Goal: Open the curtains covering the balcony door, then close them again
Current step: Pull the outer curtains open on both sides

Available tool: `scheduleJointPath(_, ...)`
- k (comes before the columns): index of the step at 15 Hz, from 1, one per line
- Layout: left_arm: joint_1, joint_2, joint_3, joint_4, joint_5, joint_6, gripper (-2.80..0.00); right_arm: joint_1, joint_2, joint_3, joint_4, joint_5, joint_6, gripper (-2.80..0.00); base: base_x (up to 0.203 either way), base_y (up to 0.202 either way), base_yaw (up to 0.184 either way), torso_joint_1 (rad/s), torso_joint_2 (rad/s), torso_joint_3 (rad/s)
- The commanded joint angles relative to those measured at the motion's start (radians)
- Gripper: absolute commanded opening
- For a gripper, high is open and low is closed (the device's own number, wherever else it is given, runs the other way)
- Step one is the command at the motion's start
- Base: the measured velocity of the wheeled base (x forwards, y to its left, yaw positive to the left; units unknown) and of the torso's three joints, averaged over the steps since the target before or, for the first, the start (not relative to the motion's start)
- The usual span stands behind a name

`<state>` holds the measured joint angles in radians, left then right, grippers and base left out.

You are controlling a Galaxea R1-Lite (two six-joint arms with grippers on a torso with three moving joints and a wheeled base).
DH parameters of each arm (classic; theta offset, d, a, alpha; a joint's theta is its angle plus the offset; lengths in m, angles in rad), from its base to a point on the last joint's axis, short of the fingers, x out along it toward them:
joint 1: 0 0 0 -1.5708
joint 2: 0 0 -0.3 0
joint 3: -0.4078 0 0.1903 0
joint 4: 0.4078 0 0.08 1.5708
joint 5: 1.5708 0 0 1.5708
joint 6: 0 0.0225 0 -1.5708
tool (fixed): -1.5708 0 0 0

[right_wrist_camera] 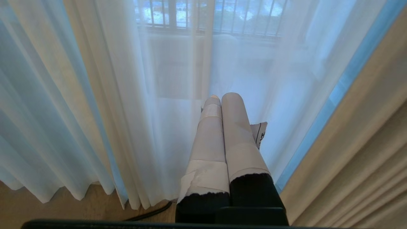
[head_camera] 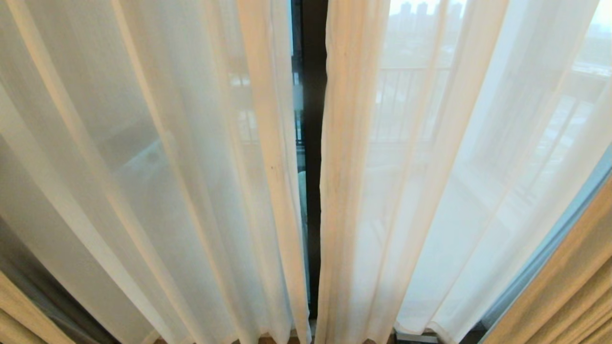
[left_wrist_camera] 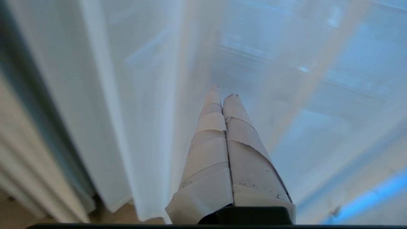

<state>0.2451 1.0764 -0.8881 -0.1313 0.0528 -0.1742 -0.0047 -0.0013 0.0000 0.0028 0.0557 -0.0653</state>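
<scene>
Two white sheer curtains, left [head_camera: 167, 167] and right [head_camera: 430, 191], hang drawn across the balcony door. They almost meet in the middle, where a narrow gap shows the dark door frame [head_camera: 313, 143]. The heavy beige drapes are pulled aside at the far right [head_camera: 564, 296] and far left [head_camera: 19, 315]. Neither arm shows in the head view. My left gripper [left_wrist_camera: 223, 92] is shut, its taped fingers pressed together with no cloth between them, close in front of a sheer [left_wrist_camera: 133, 95]. My right gripper [right_wrist_camera: 222, 97] is shut and empty, pointing at the sheer [right_wrist_camera: 95, 95] beside the beige drape [right_wrist_camera: 365, 143].
Through the sheers the outer railing bars [right_wrist_camera: 206, 16] show. A black cable [right_wrist_camera: 152, 211] lies on the wooden floor [right_wrist_camera: 47, 210] under the curtain hems. A fold of the heavy drape [left_wrist_camera: 25, 159] hangs beside the left gripper.
</scene>
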Motion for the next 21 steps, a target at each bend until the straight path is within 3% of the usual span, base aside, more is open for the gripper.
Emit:
scheduleJointPath(1,-0.055,-0.091,0.076,-0.001,-0.004,0.005,-2.80,-0.001,0.001,0.000,0.000,0.001,-0.001,-2.80,0.000,0.000,0.000,0.000,0.00,0.000)
scheduleJointPath(6,-0.192,-0.326,0.361,-0.007,-0.026,0.053,-2.80,0.000,0.001,0.000,0.000,0.001,-0.001,-2.80,0.000,0.000,0.000,0.000,0.00,0.000)
scheduleJointPath(10,-0.198,-0.604,0.571,-0.004,-0.186,0.130,-2.80,0.000,0.001,0.000,0.000,0.001,-0.001,-2.80,0.000,0.000,0.000,0.000,0.00,0.000)
scheduleJointPath(13,-0.199,-0.796,0.731,-0.001,-0.256,0.176,-2.80,0.000,0.001,0.000,0.000,0.001,-0.001,-2.80,0.000,0.000,0.000,0.000,0.00,0.000)
scheduleJointPath(15,-0.210,-0.852,0.818,-0.005,-0.249,0.213,-2.80,0.000,0.001,0.000,0.000,0.001,-0.001,-2.80,0.000,0.000,0.000,0.000,0.00,0.000)
scheduleJointPath(18,-0.236,-0.989,0.873,0.009,-0.177,0.236,-2.80,0.000,0.001,0.000,0.000,0.001,-0.001,-2.80,0.000,0.000,0.000,0.000,0.00,0.000)
scheduleJointPath(21,-0.245,-1.076,0.886,0.114,-0.081,0.237,-2.80,0.000,0.001,0.000,0.000,0.001,-0.001,-2.80,0.000,0.000,0.000,0.000,0.00,0.000)
